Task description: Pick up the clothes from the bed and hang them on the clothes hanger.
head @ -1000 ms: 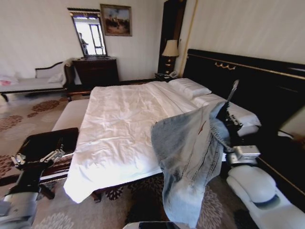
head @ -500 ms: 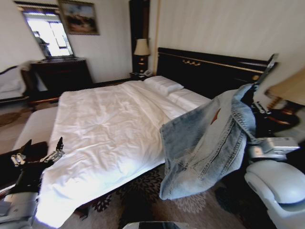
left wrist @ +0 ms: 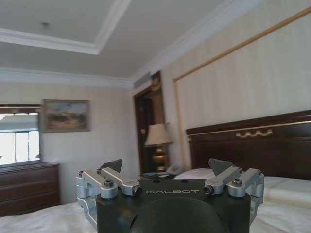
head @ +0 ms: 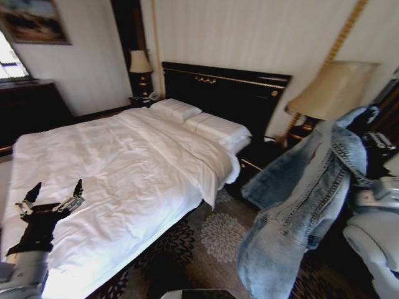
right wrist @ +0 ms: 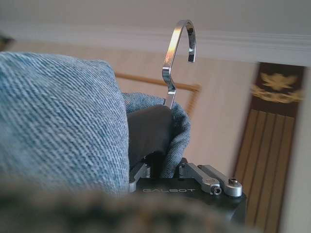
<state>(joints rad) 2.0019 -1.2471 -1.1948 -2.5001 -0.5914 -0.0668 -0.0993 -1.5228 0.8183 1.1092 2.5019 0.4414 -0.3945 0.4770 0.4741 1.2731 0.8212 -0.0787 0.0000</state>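
Carrying the denim jacket (head: 305, 199) clear of the bed (head: 124, 168) appears to be the step in hand; the garment is held up at the robot's right, draped from the raised right arm and hanging free above the patterned carpet (head: 215, 240), apart from the white sheets. For this to be done well, the jacket should be kept high enough that its hem does not drag, and the clothes hanger (right wrist: 148, 131) should be kept upright so the collar does not slide off.

Seen from the right wrist, the right gripper (right wrist: 165, 170) is closed around the black neck of the hanger, denim bunched against it, and the metal hook (right wrist: 177, 48) stands free above. That hook cannot be made out from the head. From the head, the jacket's full hang and the bedside lamp (head: 330, 90) just beside it are seen.

The left gripper (head: 51, 200) is held low over the bed's near edge, its fingers (left wrist: 112, 166) spread and empty.
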